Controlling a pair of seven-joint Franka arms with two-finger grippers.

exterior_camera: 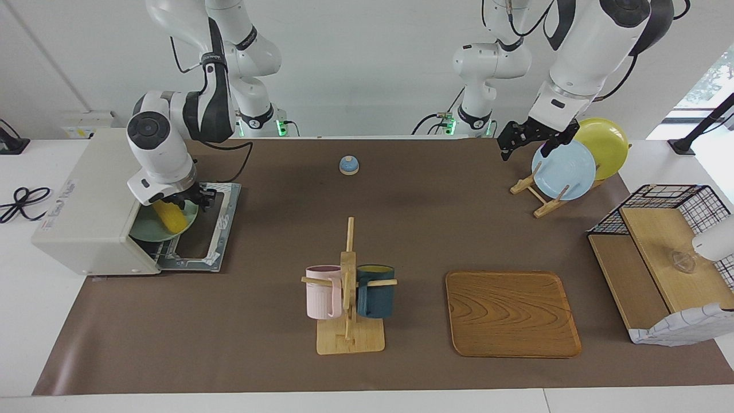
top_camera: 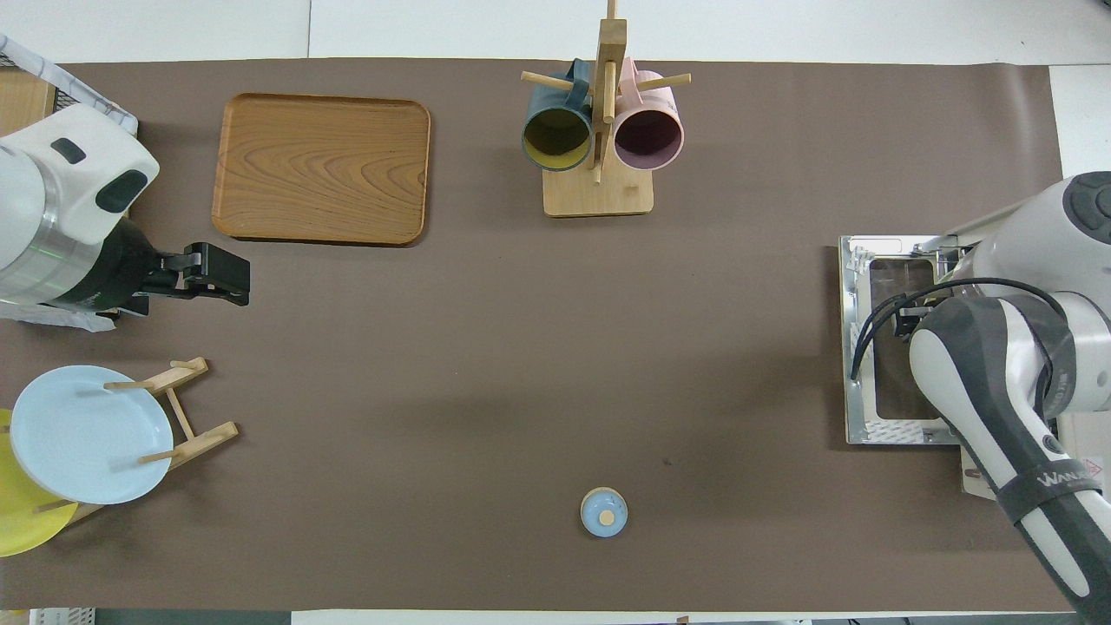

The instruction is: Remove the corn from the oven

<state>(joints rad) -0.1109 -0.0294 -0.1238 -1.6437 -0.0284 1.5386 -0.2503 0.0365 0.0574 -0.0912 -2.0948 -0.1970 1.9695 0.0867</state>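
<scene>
Reaching into the oven at frame left, the right gripper meets the corn, grip unclear; left gripper spread wide, waiting.

The table cover looks like matt brown paper or cloth. On it, the tray is smooth wood with bold grain – so is the mug stand beside it, paler and plain. The mugs on that stand look like satin ceramic. The oven, well apart from the tray, has a dull off-white painted shell; its dropped door shows a bright metal frame. The corn inside is bright, slightly glossy yellow.
</scene>
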